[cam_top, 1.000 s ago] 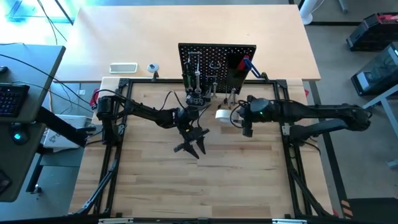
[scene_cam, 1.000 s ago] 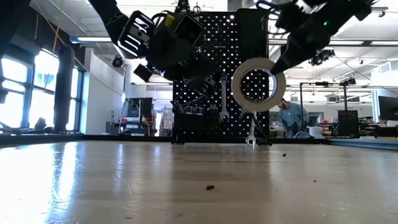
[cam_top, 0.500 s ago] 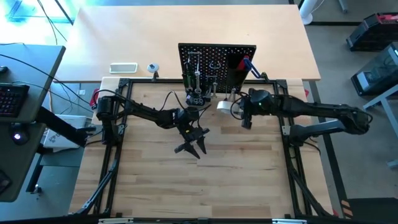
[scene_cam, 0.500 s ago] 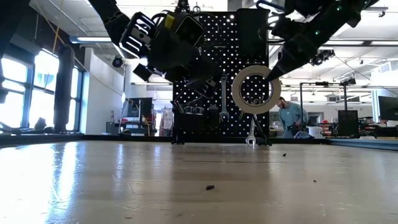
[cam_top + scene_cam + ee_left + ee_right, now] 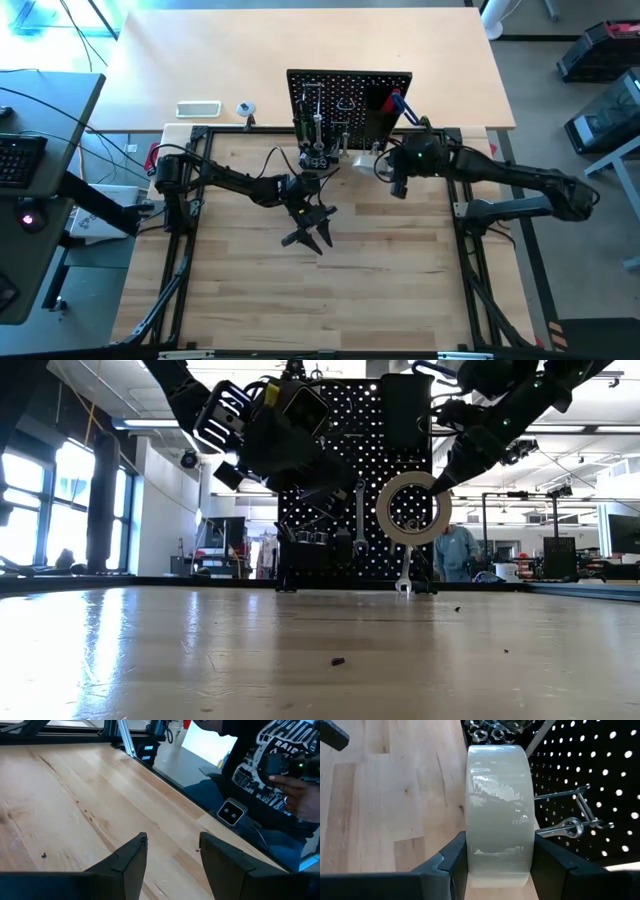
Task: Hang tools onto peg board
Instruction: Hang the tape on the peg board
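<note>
The black peg board (image 5: 350, 100) stands upright at the table's far edge; silver wrenches (image 5: 360, 512) hang from its hooks, and a red-handled tool (image 5: 392, 100) sits at its black bin. My right gripper (image 5: 368, 163) is close in front of the board, shut on a pale tape roll (image 5: 500, 815) that also shows in the low view (image 5: 413, 507). My left gripper (image 5: 314, 230) hovers over mid-table, open, with nothing between its fingers (image 5: 172, 852). My right gripper pinches the tape roll between its two fingers (image 5: 454, 856), one on each flat side face, across the roll's width. The fingers slant down from the table's right onto the ring's upper part (image 5: 440, 480). The roll stands on edge, lifted clear of the table, its hole facing the board.
Metal hooks (image 5: 570, 795) and a wrench's ring end (image 5: 572, 826) jut from the board right beside the roll. A wrench (image 5: 405, 575) leans at the board's foot. A white tray (image 5: 198, 108) lies on the far table. A person (image 5: 265, 775) sits beyond the table's edge.
My right gripper has swung toward the table's far edge, carrying the tape roll closer to the peg board. The roll stays on edge and clear of the table.
</note>
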{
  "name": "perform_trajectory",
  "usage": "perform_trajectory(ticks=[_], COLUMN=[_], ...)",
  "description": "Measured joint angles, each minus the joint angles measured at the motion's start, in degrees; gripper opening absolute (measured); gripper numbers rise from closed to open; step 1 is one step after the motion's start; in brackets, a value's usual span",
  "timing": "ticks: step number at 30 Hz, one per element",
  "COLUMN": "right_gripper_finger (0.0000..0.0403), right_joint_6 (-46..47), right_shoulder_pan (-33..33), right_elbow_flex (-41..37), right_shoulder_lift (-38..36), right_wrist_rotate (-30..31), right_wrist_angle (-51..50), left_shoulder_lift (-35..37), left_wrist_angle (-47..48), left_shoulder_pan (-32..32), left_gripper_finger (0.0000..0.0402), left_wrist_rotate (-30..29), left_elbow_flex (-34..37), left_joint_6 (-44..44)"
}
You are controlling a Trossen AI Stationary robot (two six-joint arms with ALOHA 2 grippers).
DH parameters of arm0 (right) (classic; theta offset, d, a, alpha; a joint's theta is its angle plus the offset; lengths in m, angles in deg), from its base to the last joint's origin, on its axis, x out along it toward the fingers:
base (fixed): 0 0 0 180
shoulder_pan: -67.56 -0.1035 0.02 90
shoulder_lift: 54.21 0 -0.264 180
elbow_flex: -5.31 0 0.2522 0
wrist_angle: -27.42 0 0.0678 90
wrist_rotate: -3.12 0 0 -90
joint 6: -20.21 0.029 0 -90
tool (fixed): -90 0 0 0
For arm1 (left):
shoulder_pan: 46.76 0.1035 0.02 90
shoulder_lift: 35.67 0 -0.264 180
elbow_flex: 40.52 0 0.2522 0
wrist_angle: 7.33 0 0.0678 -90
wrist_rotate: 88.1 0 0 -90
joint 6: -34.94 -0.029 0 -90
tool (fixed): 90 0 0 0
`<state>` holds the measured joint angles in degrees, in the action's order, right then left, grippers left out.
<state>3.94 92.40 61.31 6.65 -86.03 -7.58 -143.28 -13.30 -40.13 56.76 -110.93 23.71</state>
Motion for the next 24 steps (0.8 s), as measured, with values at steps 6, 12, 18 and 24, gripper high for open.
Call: perform_trajectory(ticks=[6,12,18,24], right_gripper_finger=[0.0157,0.0157,0.0157,0.0157], right_joint_6=[-1.59,-2.38,-2.32,-2.02], right_shoulder_pan=[2.63,5.53,8.5,9.92], right_elbow_flex=[0.0,0.0,0.0,0.0], right_shoulder_lift=[0.02,0.02,0.4,3.72], right_wrist_rotate=[-1.17,-2.45,-4.95,-6.82], right_wrist_angle=[2.46,4.7,4.74,5.11], left_shoulder_lift=[0.0,-0.01,-0.02,-0.02], left_wrist_angle=[-0.03,-0.02,-0.02,-0.04], left_shoulder_pan=[0.0,0.0,0.0,0.0], left_gripper_finger=[0.0172,0.0172,0.0172,0.0172], left_wrist_rotate=[-0.32,-0.61,-0.72,-0.82], left_elbow_flex=[0.0,0.0,0.0,0.02], left_joint_6=[-0.38,-0.52,-0.98,-0.99])
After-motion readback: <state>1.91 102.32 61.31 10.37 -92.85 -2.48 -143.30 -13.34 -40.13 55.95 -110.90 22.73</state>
